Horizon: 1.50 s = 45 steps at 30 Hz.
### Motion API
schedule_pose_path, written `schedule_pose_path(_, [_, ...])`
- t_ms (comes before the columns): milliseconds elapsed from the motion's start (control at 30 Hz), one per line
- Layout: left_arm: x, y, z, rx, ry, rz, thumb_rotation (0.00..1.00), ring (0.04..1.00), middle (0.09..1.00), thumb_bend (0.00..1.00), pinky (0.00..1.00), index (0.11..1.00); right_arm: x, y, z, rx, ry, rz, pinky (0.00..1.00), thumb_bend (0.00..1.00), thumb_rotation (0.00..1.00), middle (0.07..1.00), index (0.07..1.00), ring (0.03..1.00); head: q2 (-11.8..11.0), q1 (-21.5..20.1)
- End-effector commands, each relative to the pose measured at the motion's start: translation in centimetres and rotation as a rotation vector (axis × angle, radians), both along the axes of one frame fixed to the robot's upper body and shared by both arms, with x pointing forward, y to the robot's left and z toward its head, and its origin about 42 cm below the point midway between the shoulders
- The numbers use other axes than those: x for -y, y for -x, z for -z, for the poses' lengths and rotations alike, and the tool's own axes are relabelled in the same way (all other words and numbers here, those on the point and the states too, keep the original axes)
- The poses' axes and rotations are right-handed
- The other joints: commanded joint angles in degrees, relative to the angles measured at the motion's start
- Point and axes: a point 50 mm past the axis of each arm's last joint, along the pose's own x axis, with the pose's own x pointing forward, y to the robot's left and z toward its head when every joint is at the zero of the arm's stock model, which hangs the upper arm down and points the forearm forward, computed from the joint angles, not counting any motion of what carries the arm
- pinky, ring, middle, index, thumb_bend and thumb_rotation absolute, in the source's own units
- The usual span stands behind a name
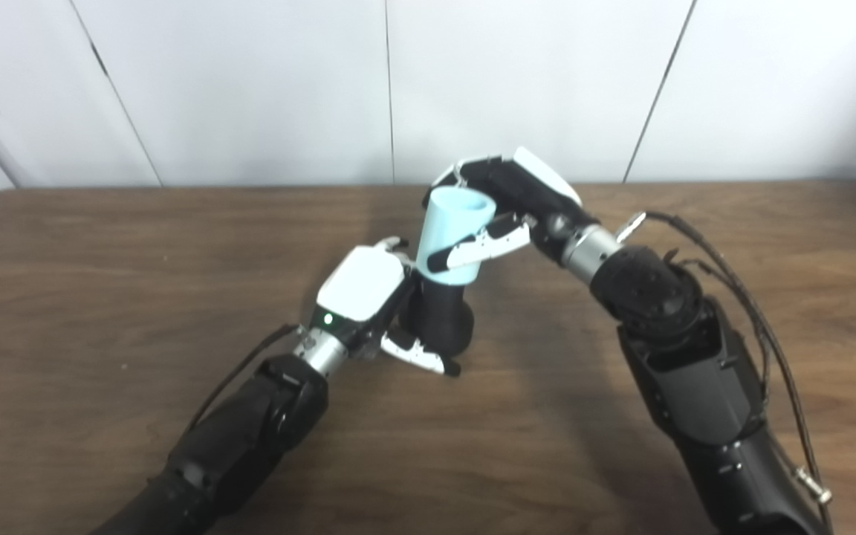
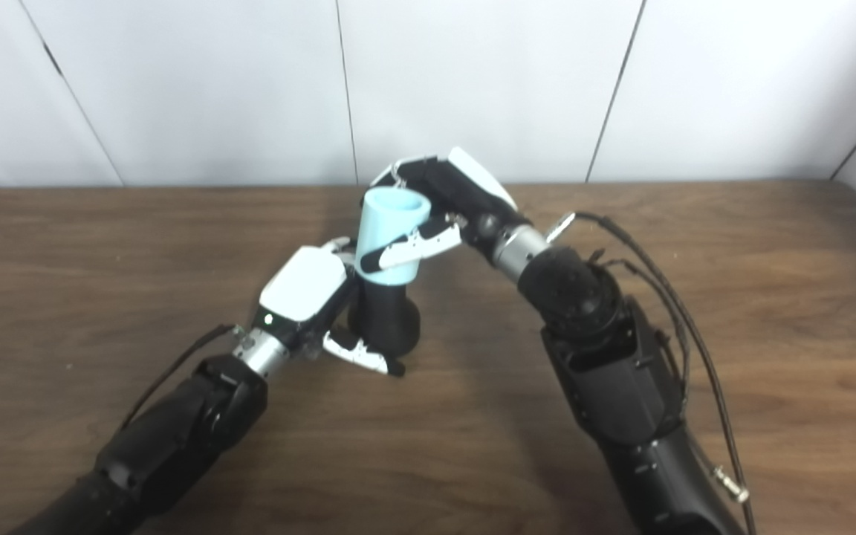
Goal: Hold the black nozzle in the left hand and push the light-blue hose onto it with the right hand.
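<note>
The left hand (image 1: 368, 293) is closed around the black nozzle (image 1: 441, 316). It holds the nozzle just over the brown table (image 1: 101, 297), near the middle. The nozzle points up, with its wide end at the bottom.

The right hand (image 1: 506, 204) is wrapped around the light-blue hose (image 1: 452, 234). Its thumb lies across the front of the hose and its fingers go round the back. The hose is a short, fat tube. Its open top faces up and leans a little toward the right.

The bottom of the hose sits right on top of the nozzle. The two parts touch, and the hose looks like it has started to slide over the tip. I cannot see how deep the tip goes inside, because the hose hides it.

So the first parts look done. Each hand has its own piece, and the pieces are lined up and joined at the end. A lot of the black nozzle shows below the hose. I think what is left is to push the hose further down until it fits snug, while the left hand keeps the nozzle steady.
</note>
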Motion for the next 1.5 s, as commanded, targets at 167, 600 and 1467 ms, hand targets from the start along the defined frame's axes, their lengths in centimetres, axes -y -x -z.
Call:
schedule_pose_path(167, [0.7, 4.0, 6.6, -0.284, -0.208, 0.074, 0.00, 0.594, 0.494, 0.53, 0.87, 0.478, 0.4, 0.4, -1.8, 0.112, 0.080, -0.037, 0.27, 0.51, 0.00, 0.455, 0.540, 0.380, 0.30, 0.21])
schedule_pose_path(600, [0.8, 4.0, 6.6, -0.290, -0.226, 0.074, 0.00, 0.576, 0.492, 0.53, 0.86, 0.480, -1.1, 0.9, -1.8, 0.326, 0.237, -0.166, 0.33, 0.52, 0.00, 0.475, 0.511, 0.404, 0.75, 0.20])
schedule_pose_path(1467, [0.7, 4.3, 6.3, -0.306, -0.230, 0.075, 0.00, 0.574, 0.489, 0.53, 0.86, 0.483, -0.7, 0.5, 1.0, 0.321, 0.263, -0.164, 0.33, 0.52, 0.00, 0.484, 0.511, 0.400, 1.35, 0.13])
